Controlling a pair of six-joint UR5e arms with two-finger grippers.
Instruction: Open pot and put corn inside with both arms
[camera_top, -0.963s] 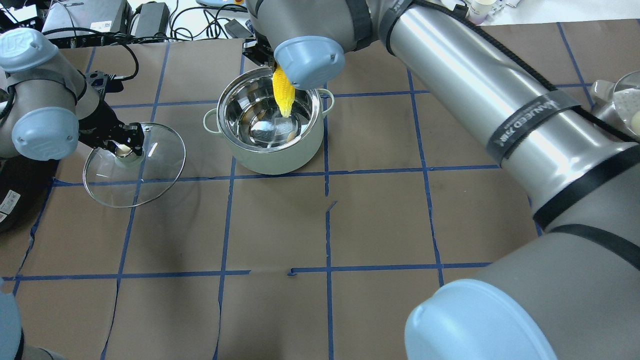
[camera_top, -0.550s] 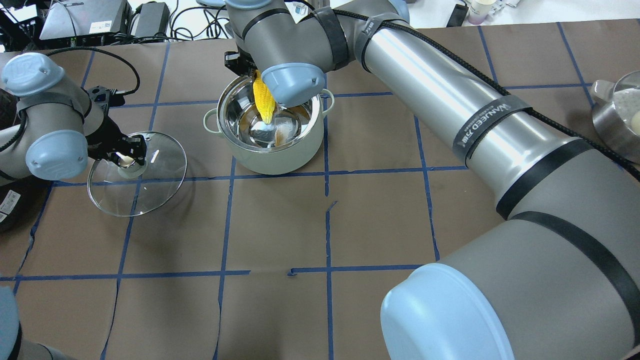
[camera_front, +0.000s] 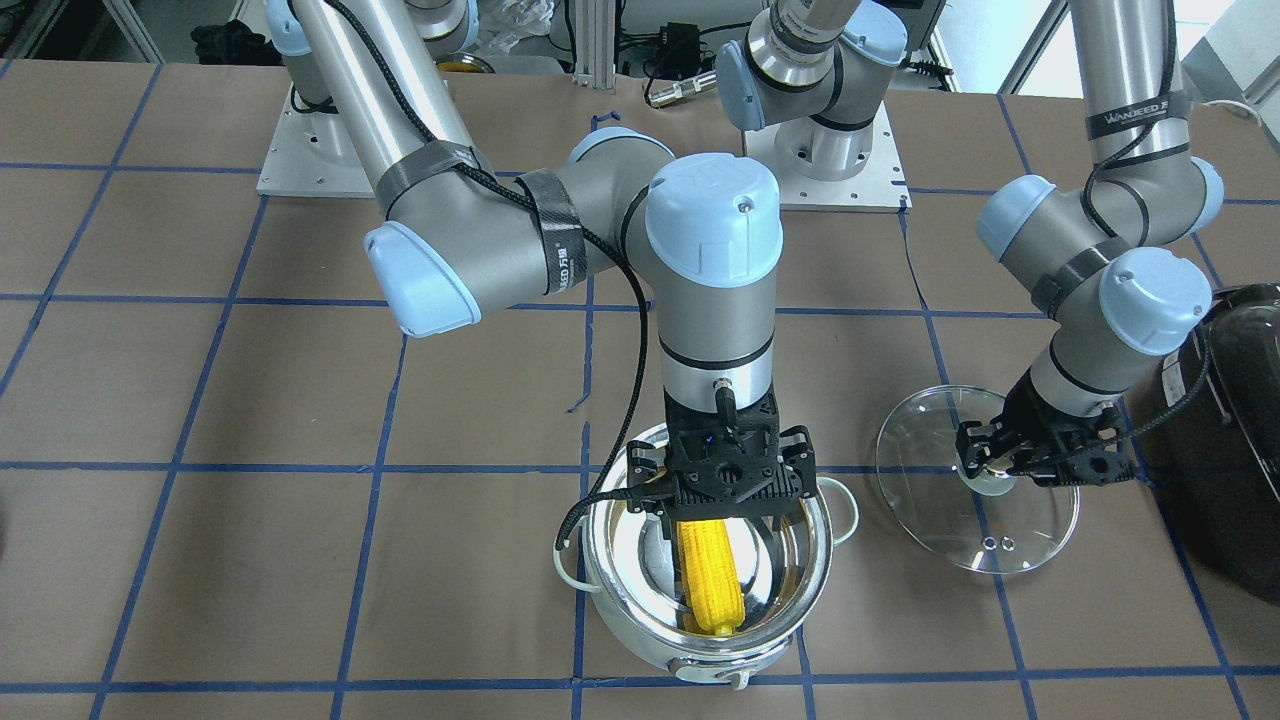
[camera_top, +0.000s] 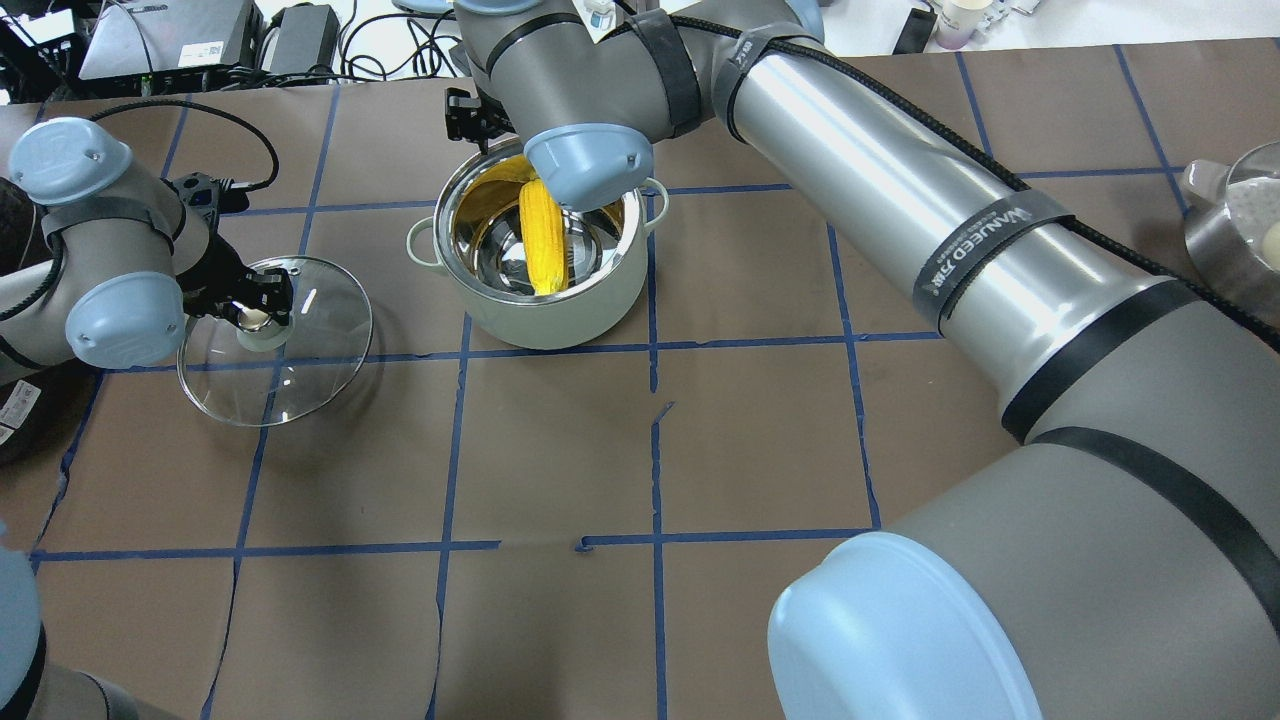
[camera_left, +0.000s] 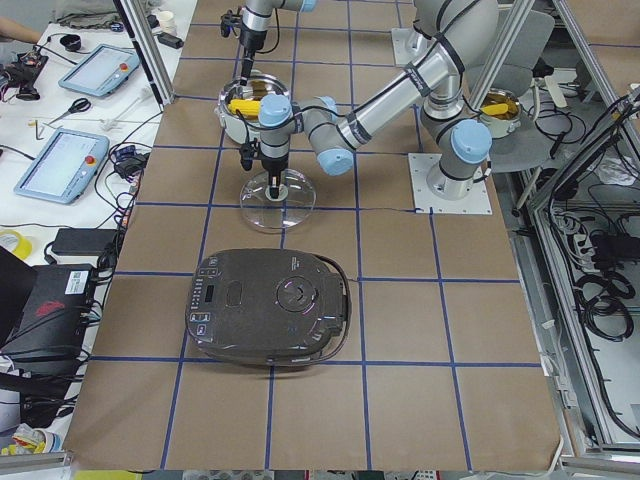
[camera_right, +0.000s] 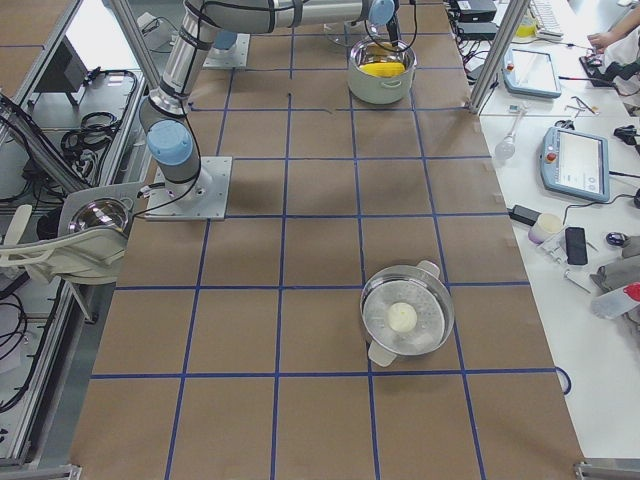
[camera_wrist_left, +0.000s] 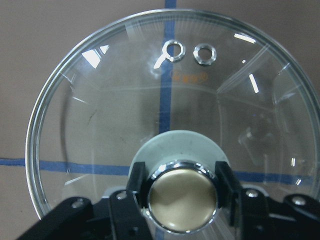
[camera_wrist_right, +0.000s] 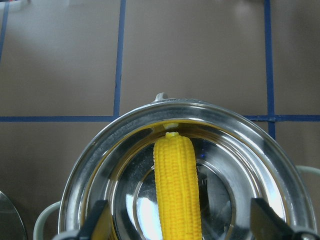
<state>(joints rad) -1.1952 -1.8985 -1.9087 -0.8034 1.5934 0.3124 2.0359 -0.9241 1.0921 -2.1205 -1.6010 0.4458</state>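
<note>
At the left, the left pincer (camera_top: 252, 312) is clamped on the knob (camera_wrist_left: 182, 202) of the glass lid (camera_top: 300, 375), its 2 fingers (camera_wrist_left: 137, 182) pressed against the knob's sides. The lid sits well apart from the pot, low at the table (camera_top: 760, 440); whether it touches the table cannot be told. Right of it, the pot (camera_top: 545, 322) stands open on a blue tape line (camera_top: 750, 342). The corn (camera_top: 543, 243) lies inside, slanted, 1 end against the wall, clear of both fingers. The right pincer (camera_front: 727, 508) hangs just above the pot's rim, its fingers (camera_wrist_right: 97, 222) spread wide on either side of the corn. At the far right, a steel steamer (camera_right: 365, 305) holds 1 white ball (camera_right: 401, 318).
</note>
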